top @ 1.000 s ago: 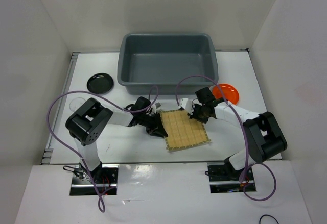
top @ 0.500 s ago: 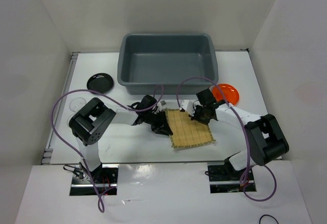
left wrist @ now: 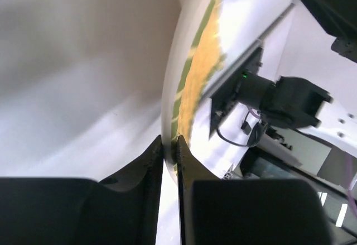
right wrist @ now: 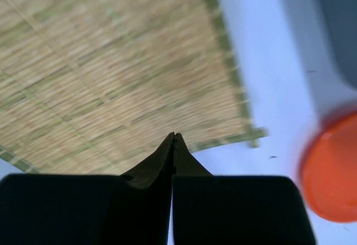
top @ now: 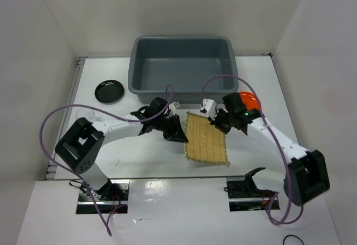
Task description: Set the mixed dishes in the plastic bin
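Observation:
The tan woven mat (top: 207,140) hangs lifted and tilted in front of the grey plastic bin (top: 181,69). My left gripper (top: 179,132) is shut on its left edge. In the left wrist view the mat (left wrist: 192,80) runs edge-on up from the pinching left gripper (left wrist: 169,143). My right gripper (top: 216,123) is shut over the mat's upper right edge. The right wrist view has the right gripper (right wrist: 174,137) closed over the mat (right wrist: 111,61) near its border. The orange plate (top: 250,101) lies just behind the right arm, and the orange plate (right wrist: 330,172) also appears there. A black plate (top: 109,91) sits left of the bin.
A faint clear round dish (top: 83,113) lies at the far left of the table. White walls close in the left, back and right sides. Purple cables loop over both arms. The bin's grey wall (right wrist: 341,22) stands close beyond the mat.
The mat has come up off the table and tilted, its left edge raised. Both arms have risen with it, and the left jaws have closed a little tighter.

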Action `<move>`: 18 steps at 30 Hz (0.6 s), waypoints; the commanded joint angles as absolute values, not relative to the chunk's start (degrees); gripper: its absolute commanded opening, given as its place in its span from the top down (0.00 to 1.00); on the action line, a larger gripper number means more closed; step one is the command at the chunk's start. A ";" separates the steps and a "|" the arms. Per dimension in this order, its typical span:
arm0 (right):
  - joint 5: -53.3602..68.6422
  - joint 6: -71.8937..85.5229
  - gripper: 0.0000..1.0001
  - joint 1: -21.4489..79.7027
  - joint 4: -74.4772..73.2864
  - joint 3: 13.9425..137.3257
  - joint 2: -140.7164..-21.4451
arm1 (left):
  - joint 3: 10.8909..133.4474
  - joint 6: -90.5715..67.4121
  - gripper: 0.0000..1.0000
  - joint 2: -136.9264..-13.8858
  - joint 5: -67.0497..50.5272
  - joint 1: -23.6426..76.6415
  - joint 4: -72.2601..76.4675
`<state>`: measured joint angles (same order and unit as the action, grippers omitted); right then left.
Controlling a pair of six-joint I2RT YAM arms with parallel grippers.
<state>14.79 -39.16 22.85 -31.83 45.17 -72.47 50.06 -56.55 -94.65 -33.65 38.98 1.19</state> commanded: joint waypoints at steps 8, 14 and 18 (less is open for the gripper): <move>7.50 -26.20 1.00 22.50 -30.26 44.22 -43.72 | 58.54 -51.42 1.00 -83.94 -35.33 39.46 -10.46; -1.21 -21.19 1.00 22.50 -26.72 42.10 -33.77 | 61.69 -51.94 1.00 -82.62 -36.64 37.54 -11.78; -6.24 -19.78 1.00 22.50 -24.26 40.08 -32.34 | 63.72 -51.33 1.00 -82.62 -36.65 37.00 -13.79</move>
<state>-0.49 -22.72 22.83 -28.40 41.69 -32.38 59.88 -52.40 -85.14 -33.93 37.76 -14.11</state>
